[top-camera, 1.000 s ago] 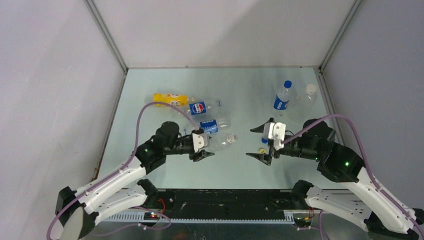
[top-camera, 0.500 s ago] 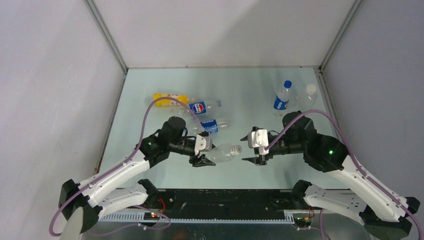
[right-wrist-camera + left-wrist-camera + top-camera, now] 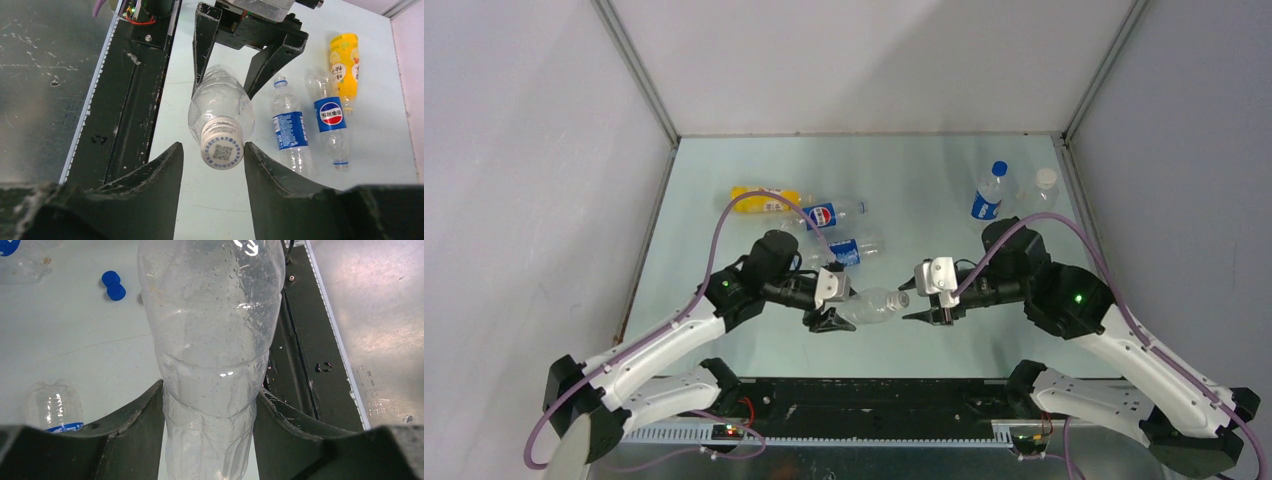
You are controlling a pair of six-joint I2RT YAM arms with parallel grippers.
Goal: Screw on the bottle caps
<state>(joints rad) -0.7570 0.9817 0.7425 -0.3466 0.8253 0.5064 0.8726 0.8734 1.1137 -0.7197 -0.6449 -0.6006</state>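
Note:
My left gripper (image 3: 832, 303) is shut on the lower body of an unlabelled clear bottle (image 3: 874, 303) and holds it level above the table, neck pointing right. In the left wrist view the bottle (image 3: 210, 330) fills the gap between the fingers (image 3: 145, 415). The bottle carries a white cap (image 3: 222, 148) with a printed code. My right gripper (image 3: 212, 146) is open, its fingertips (image 3: 167, 170) on either side of this cap with small gaps. In the top view the right gripper (image 3: 921, 300) meets the cap (image 3: 902, 297) end on.
A yellow-orange bottle (image 3: 764, 198), a Pepsi-labelled bottle (image 3: 829, 213) and a blue-labelled bottle (image 3: 849, 250) lie at the back left. Two capped bottles (image 3: 989, 195) (image 3: 1042, 190) stand at the back right. Two loose blue caps (image 3: 113, 285) lie on the table.
The left gripper kept hold of the clear bottle and turned it a little. The right gripper moved left and closer until its open fingers came round the white cap.

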